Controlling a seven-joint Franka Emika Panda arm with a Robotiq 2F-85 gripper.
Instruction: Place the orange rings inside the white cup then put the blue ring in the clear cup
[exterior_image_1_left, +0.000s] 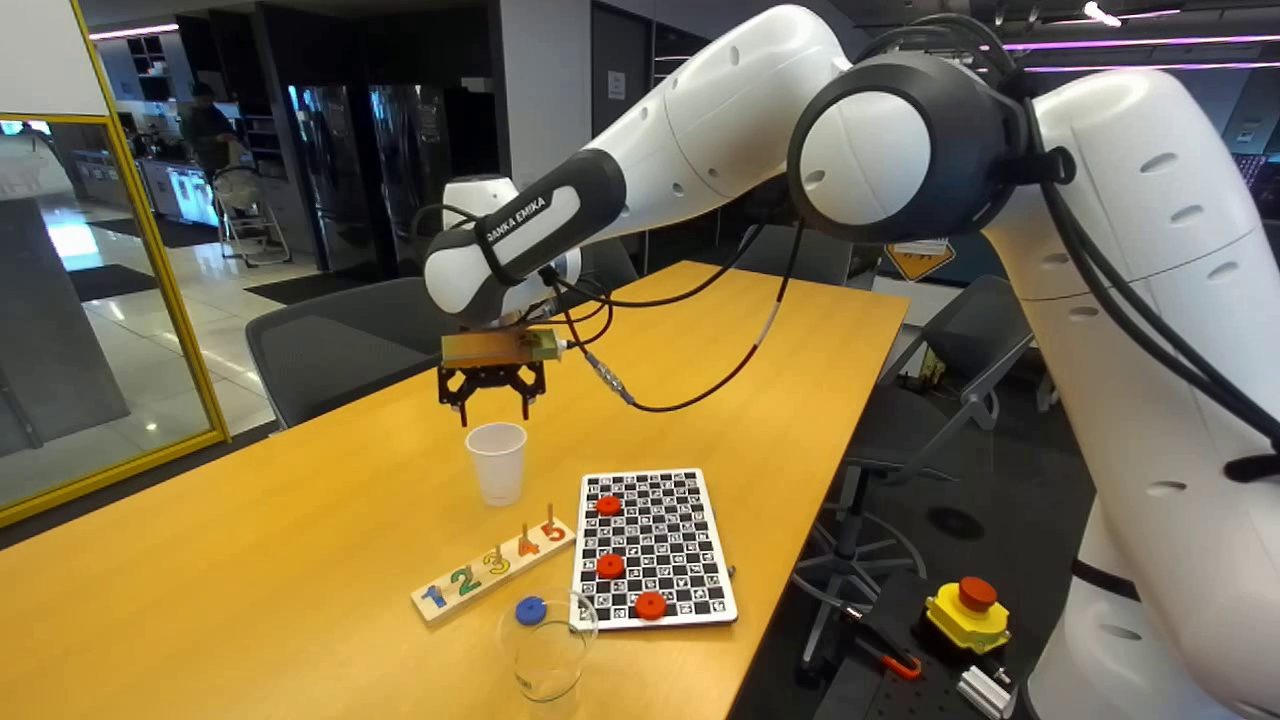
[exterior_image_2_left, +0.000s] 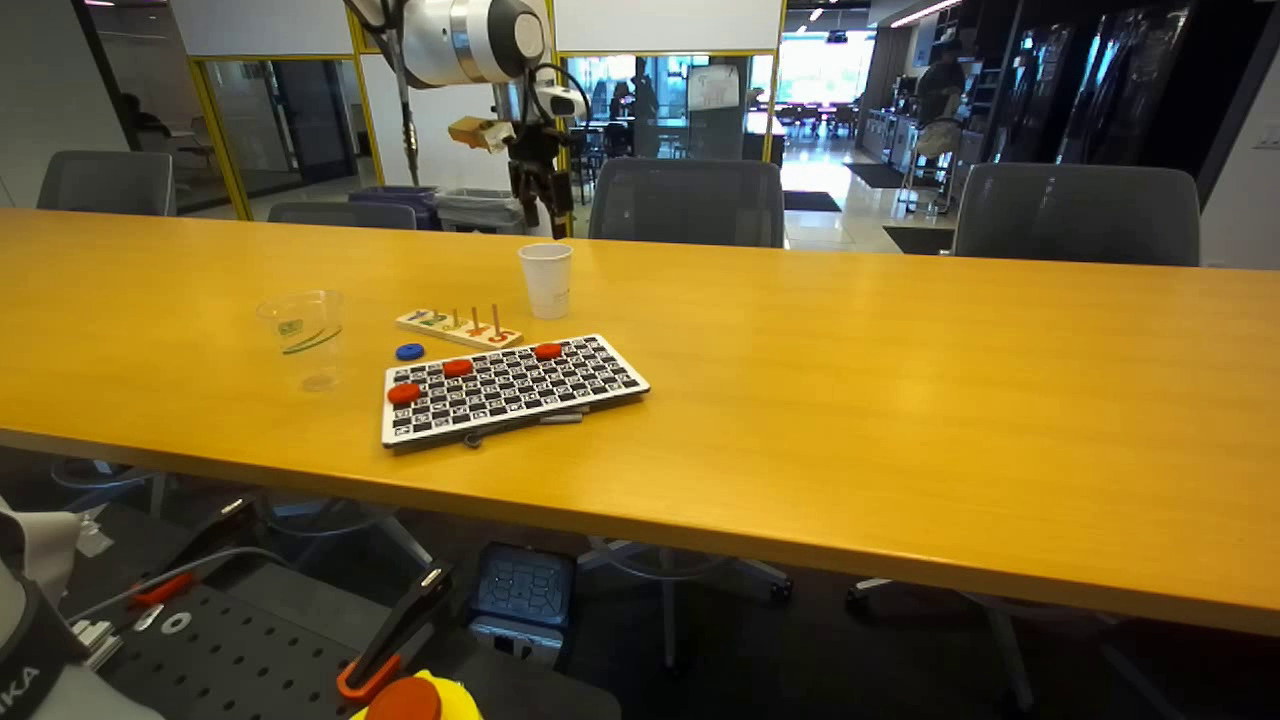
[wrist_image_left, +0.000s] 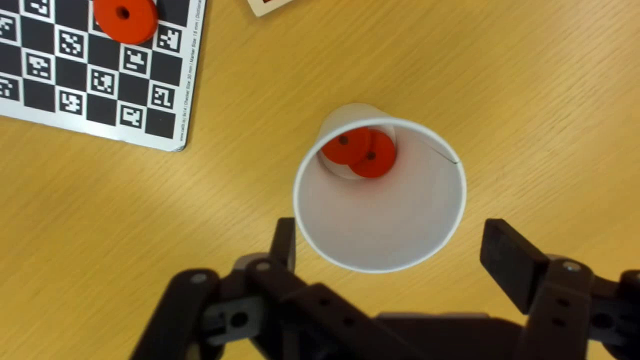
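Observation:
My gripper (wrist_image_left: 389, 225) hangs above the white cup (exterior_image_1_left: 498, 465), its fingers wide apart with nothing between them. Two orange rings (wrist_image_left: 376, 159) lie overlapping at the bottom of that cup, seen through its mouth in the wrist view. Three more orange rings (exterior_image_1_left: 610, 567) rest spread out on the checkered board in both exterior views. The blue ring (exterior_image_2_left: 410, 352) lies on the table by the board's corner. Near it stands the clear cup (exterior_image_2_left: 308, 345), upright; in an exterior view the blue ring (exterior_image_1_left: 531, 610) shows behind its rim.
A checkered marker board (exterior_image_1_left: 660, 530) lies flat on the table (exterior_image_2_left: 850, 400). Between it and the white cup is a wooden strip (exterior_image_1_left: 470, 590) with painted numbers and upright pegs. Chairs (exterior_image_2_left: 685, 200) stand along the table's far edge.

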